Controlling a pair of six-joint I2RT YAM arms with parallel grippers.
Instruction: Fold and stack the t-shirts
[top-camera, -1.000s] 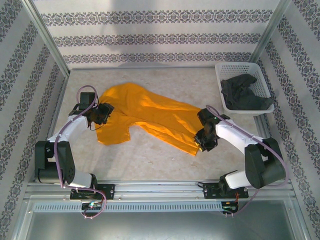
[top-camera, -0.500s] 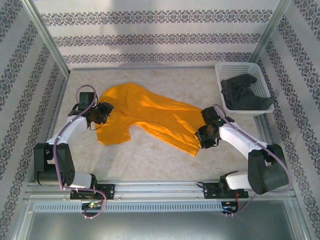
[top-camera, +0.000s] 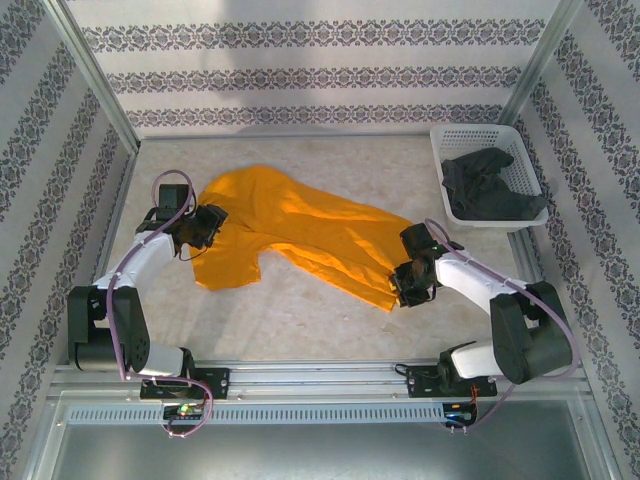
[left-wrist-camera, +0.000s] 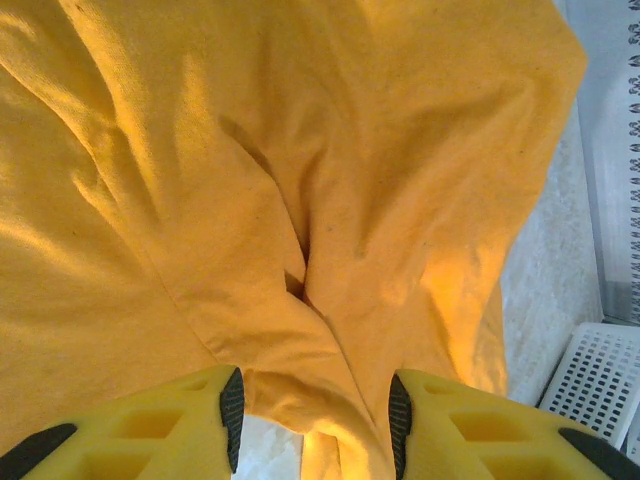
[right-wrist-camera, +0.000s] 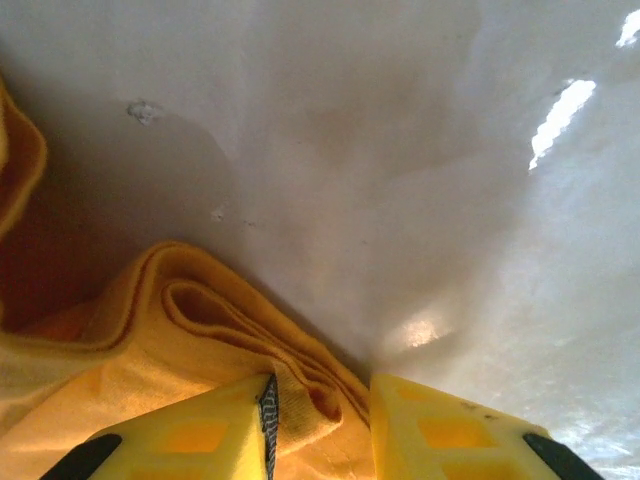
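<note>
Pale marbled tabletop (top-camera: 300, 310) under rumpled, softly creased orange-yellow t-shirt (top-camera: 290, 235)

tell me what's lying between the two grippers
The orange-yellow t-shirt, lying rumpled on the table, fills the stretch from the left gripper to the right gripper. The top external view shows this.

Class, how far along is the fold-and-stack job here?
Done: nothing folded or stacked. In hand: the orange t-shirt lies spread and rumpled on the table, left gripper and right gripper at opposite edges, the left hovering part open, the right's jaws astride cloth. To do: folding it, then the grey t-shirt in the basket.
</note>
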